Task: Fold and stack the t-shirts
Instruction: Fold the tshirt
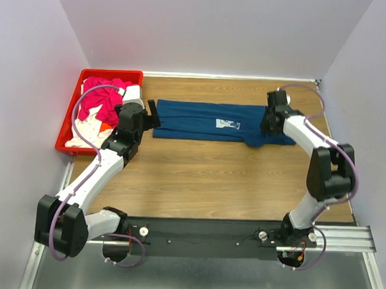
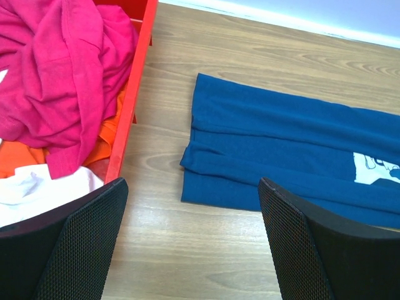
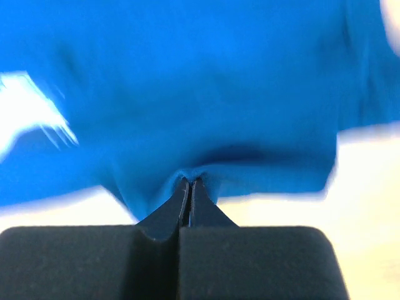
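Observation:
A navy blue t-shirt [image 1: 207, 119] with a small white chest print lies folded into a long strip across the wooden table. My right gripper [image 1: 267, 126] is shut on a pinch of its blue cloth [image 3: 187, 94] near the right end, the jaws [image 3: 189, 184] pressed together. My left gripper [image 1: 153, 113] stands open just off the strip's left end [image 2: 281, 137], its black mesh pads [image 2: 192, 187] wide apart above bare wood. A magenta-pink t-shirt [image 2: 56, 69], an orange one [image 2: 103, 134] and a white one [image 2: 37, 187] lie heaped together.
The heaped shirts fill a red plastic crate [image 1: 69, 123] at the table's back left, next to the left gripper. White walls close in the table at the back and on both sides. A metal rail [image 1: 343, 237] holds the arm bases at the near edge.

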You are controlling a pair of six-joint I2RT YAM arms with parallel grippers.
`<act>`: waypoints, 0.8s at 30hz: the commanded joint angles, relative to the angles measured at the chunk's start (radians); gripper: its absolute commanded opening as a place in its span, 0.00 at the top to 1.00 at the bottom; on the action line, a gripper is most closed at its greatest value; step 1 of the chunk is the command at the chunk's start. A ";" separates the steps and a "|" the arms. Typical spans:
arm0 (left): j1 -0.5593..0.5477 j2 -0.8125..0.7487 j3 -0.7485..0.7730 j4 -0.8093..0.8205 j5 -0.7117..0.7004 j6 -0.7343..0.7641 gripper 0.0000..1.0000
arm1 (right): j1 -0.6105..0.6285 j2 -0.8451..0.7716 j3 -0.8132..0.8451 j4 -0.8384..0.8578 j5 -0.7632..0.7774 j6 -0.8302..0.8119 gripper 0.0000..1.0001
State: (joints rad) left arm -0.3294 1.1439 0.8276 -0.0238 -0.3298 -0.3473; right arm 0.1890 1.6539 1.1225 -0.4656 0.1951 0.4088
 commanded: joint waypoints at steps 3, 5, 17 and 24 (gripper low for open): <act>0.003 0.034 0.018 -0.001 0.029 0.011 0.08 | 0.001 0.246 0.299 0.024 0.096 -0.037 0.99; 0.003 0.045 0.016 -0.002 0.032 0.013 0.08 | -0.002 0.300 0.403 0.024 0.107 -0.042 0.99; 0.003 0.131 0.039 -0.025 0.110 0.025 0.08 | -0.060 0.556 0.741 0.024 0.121 -0.050 0.90; 0.003 0.194 0.064 -0.056 0.164 0.025 0.08 | -0.069 0.599 0.784 0.024 0.116 -0.062 0.77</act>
State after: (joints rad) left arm -0.3294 1.3090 0.8516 -0.0517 -0.2207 -0.3359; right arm 0.1188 2.2211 1.8736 -0.4393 0.2802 0.3580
